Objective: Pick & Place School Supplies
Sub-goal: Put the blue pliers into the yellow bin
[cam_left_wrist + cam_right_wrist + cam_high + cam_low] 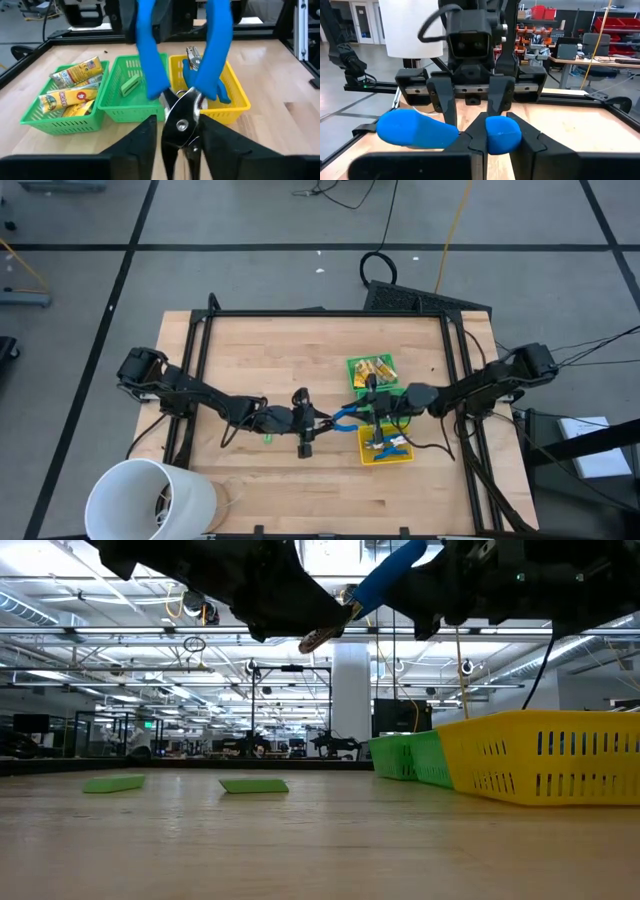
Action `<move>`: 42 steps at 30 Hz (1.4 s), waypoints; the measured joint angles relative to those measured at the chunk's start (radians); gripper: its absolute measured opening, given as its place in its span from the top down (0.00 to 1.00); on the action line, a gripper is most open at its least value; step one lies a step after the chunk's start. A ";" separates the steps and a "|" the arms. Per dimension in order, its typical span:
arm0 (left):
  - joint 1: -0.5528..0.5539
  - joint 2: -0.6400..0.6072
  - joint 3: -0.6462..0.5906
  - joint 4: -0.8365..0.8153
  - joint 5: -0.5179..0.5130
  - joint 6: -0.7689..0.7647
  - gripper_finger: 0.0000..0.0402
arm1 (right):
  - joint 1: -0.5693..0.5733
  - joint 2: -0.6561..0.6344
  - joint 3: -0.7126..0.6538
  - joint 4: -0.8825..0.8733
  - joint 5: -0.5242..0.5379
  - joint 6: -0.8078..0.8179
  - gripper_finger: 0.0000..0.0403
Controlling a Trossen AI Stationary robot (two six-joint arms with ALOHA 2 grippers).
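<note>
Blue-handled pliers hang in the air between both grippers, left of the bins. My left gripper is opening around their metal head. My right gripper is shut on one blue handle. In the left wrist view, the left green bin holds yellow-tan wrapped blocks. The middle green bin holds one bright-green piece. The yellow bin holds more blue pliers. Two green pieces lie flat on the table. My left gripper is opening its two fingers around the pliers' metal head at the pivot, coming level from the table's left. The pliers are lifted clear, handles spread and pointing away toward the bins. My right gripper pinches the free end of one blue handle between its fingers, coming from the table's right. The other handle sticks out free beside it.
A large white cup lies at the table's near left corner. The three bins stand in a row right of centre, under the right arm. Bare wood lies at the table's far and left parts.
</note>
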 joint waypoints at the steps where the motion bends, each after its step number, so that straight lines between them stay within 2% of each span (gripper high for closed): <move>1: 0.000 0.000 0.000 0.001 -0.002 -0.008 0.61 | 0.000 -0.017 0.000 -0.015 0.000 -0.001 0.91; 7: -0.002 0.000 0.000 -0.002 -0.005 -0.035 0.48 | 0.017 -0.188 0.000 -0.246 0.001 -0.006 0.91; 13: -0.002 0.000 0.000 -0.005 -0.005 -0.036 0.42 | 0.092 -0.362 -0.001 -0.490 0.019 -0.011 0.91; 20: -0.002 0.000 0.000 -0.013 -0.005 -0.037 0.41 | 0.304 -0.514 -0.001 -0.696 0.176 -0.088 0.91; 25: -0.002 0.000 0.000 -0.012 -0.005 -0.040 0.40 | 0.446 -0.581 -0.007 -0.873 0.425 -0.051 0.91; 31: 0.002 0.000 0.000 -0.011 -0.004 -0.067 0.40 | 0.533 -0.600 -0.088 -0.793 0.477 -0.017 0.91; 42: 0.003 0.000 0.000 -0.010 -0.004 -0.098 0.40 | 0.537 -0.599 -0.288 -0.540 0.475 -0.008 0.91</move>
